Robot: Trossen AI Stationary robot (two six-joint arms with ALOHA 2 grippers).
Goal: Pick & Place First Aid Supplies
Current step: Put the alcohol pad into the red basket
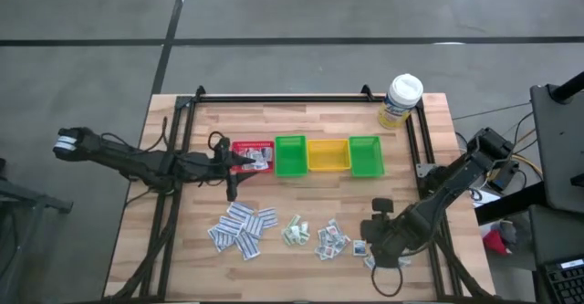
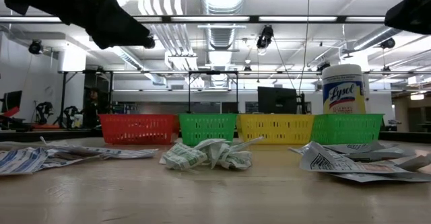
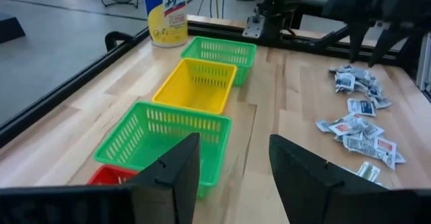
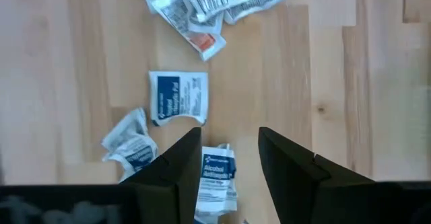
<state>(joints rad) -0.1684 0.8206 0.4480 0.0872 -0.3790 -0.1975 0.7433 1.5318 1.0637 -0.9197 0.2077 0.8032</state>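
Observation:
The first aid supplies lie as small white packets in loose heaps along the near half of the table: a striped heap, a green-printed one and a red-and-blue one. A few packets lie in the red bin. My right gripper points down, open, over the near right of the table. An alcohol packet lies flat on the wood under the gap, and a blue-printed packet lies just beyond. My left gripper is open and empty, hovering by the red bin.
A green bin, a yellow bin and a second green bin stand in a row right of the red one. A white-capped bottle stands at the far right corner. A black rail frame edges the table.

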